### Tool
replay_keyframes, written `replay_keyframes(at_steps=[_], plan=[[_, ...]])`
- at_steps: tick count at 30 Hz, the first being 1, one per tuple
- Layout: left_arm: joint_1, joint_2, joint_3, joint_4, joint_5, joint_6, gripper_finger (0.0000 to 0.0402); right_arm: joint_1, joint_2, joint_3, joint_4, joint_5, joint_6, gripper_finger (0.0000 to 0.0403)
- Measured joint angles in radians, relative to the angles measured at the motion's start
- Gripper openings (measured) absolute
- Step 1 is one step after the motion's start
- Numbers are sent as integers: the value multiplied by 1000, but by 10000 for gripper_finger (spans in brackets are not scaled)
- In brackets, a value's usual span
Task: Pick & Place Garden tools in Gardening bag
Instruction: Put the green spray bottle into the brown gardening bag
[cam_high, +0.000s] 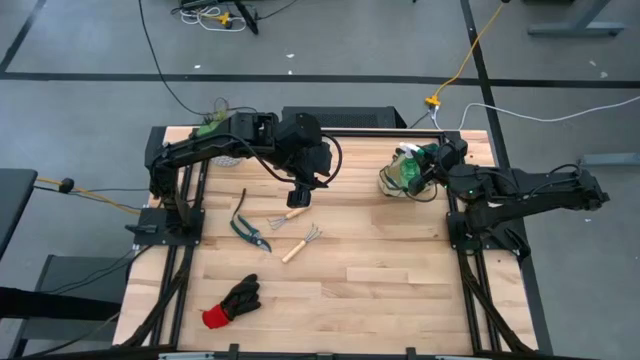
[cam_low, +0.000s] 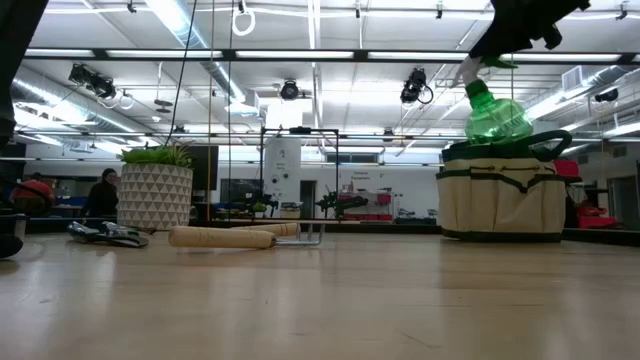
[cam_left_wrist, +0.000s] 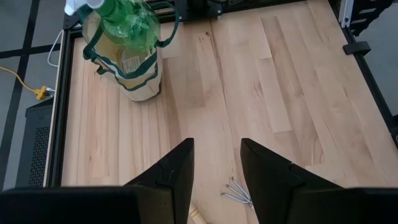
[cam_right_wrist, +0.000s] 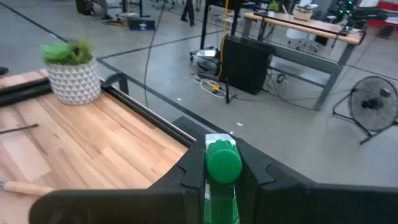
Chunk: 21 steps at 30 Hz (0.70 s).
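While one small green spray bottle is clamped by the right gripper over the beige canvas bag, two wooden-handled tools, one pair of shears and one glove are left off beside it; the left gripper is seen half-open, empty.

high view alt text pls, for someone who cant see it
Seen from above, the right hand holds a green spray bottle over the gardening bag. The left hand hangs open above a wooden-handled fork, near a rake, shears and glove.

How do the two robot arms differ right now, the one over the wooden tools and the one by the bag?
The left gripper hangs empty, fingers apart, above the wooden-handled tools. The right gripper is shut on the green spray bottle, holding it in the gardening bag. Both are dark with two fingers.
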Motion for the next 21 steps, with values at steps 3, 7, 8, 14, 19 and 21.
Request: replay_keyframes(at_steps=[3,7,8,14,19,21], plan=[[0,0,0,0,0,0,140,-11,0,-30,0,46,6,46],[0,0,0,0,0,0,140,-21,0,-39,6,102,6,46],[0,0,0,0,0,0,140,-22,0,-39,8,118,2,46],[0,1,0,0,0,0,140,-25,0,-39,27,216,-84,46],[0,1,0,0,0,1,140,-33,0,-39,33,260,-99,46],[0,1,0,0,0,1,140,-36,0,-39,48,284,-102,46]])
